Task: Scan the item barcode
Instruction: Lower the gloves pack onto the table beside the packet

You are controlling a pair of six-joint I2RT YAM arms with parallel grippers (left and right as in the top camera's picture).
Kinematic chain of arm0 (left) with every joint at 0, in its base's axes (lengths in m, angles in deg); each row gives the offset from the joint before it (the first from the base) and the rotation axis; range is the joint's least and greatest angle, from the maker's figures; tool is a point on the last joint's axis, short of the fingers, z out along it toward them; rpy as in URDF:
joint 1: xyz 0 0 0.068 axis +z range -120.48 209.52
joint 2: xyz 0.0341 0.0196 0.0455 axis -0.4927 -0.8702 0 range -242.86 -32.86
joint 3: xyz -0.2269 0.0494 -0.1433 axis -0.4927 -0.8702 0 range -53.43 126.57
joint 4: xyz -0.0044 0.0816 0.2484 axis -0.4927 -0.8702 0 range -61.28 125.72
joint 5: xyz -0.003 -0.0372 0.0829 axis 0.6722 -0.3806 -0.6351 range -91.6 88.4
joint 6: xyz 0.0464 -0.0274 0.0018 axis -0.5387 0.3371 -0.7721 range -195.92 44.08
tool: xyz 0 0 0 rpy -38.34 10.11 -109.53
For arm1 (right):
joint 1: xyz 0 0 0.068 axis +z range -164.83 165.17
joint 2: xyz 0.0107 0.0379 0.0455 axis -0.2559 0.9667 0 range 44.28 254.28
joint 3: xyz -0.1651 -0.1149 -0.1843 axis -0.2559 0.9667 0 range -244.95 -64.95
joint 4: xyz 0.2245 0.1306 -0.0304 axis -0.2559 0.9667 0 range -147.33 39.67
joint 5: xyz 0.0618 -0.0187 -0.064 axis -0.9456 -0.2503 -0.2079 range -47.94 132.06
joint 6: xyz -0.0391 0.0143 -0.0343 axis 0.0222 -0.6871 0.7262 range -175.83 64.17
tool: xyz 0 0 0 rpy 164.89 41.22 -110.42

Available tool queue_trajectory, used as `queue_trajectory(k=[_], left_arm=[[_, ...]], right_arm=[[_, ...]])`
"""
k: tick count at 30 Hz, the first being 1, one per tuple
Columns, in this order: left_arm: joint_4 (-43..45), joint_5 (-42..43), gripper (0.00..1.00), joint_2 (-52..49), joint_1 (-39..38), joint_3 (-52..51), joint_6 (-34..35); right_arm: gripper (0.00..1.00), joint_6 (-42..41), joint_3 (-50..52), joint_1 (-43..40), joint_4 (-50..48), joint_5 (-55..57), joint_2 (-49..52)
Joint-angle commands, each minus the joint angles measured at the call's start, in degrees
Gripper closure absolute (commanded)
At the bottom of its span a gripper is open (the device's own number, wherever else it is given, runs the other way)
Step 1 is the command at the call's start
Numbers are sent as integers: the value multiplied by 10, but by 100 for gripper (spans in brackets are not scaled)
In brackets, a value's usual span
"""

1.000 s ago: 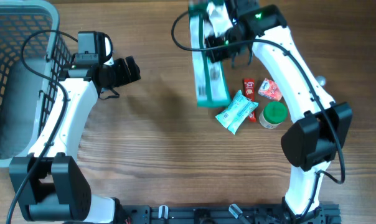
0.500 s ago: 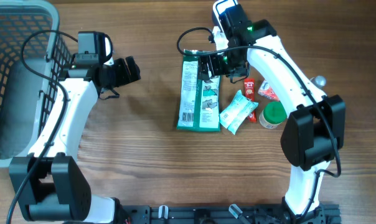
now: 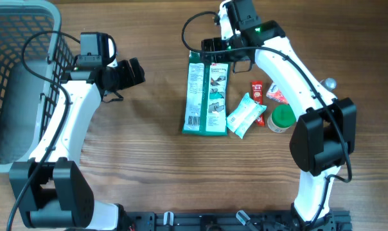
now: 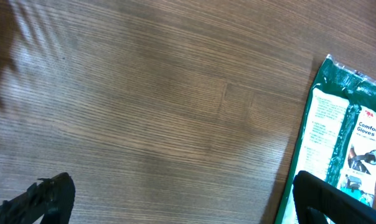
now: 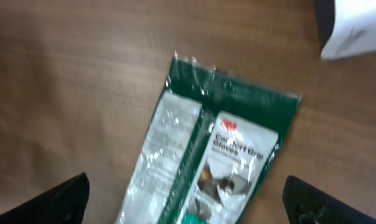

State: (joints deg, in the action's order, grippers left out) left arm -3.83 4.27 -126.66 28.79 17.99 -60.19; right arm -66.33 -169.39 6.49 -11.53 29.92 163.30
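Your right claw (image 3: 214,46) stands wide and empty above the top edge of the green glove packet (image 3: 206,96). Left claw (image 3: 135,72) also wide, holding nothing, well apart to the packet's left. Packet lies flat on the wooden surface (image 3: 149,147), printed side up, a barcode-like patch near its lower left corner. Just beside it: pale wrapper (image 3: 245,115), red sachets (image 3: 257,92), green-lidded jar (image 3: 282,119). Basket (image 3: 14,83) at far left. Judgement: packet laid out; scan itself not yet evident.
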Motion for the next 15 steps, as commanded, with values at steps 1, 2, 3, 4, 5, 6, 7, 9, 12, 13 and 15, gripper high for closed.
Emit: queue_trajectory(k=[1, 2, 3, 4, 5, 6, 7, 9, 12, 13, 15], left_arm=[[2, -2, 0, -1, 3, 1, -5], [1, -2, 0, -1, 3, 1, -5], [1, -2, 0, -1, 3, 1, -5], [2, -2, 0, -1, 3, 1, -5], [1, -2, 0, -1, 3, 1, -5], [2, -2, 0, -1, 3, 1, -5], [1, -2, 0, -1, 3, 1, -5], [1, -2, 0, -1, 3, 1, -5], [1, -2, 0, -1, 3, 1, -5], [1, -2, 0, -1, 3, 1, -5], [1, -2, 0, -1, 3, 1, -5]], right_arm=[[0, -6, -1, 1, -11, 7, -4], [1, -6, -1, 1, -12, 7, -4], [0, -6, -1, 1, -12, 7, -4], [0, -6, -1, 1, -12, 7, -4], [0, -6, -1, 1, -12, 7, -4], [0, -6, -1, 1, -12, 7, -4], [0, -6, -1, 0, -12, 7, -3], [0, -6, -1, 0, -14, 7, -2], [0, -6, -1, 1, -14, 7, -9], [0, -6, -1, 1, -14, 7, -16], [0, -6, -1, 1, -14, 7, -41]])
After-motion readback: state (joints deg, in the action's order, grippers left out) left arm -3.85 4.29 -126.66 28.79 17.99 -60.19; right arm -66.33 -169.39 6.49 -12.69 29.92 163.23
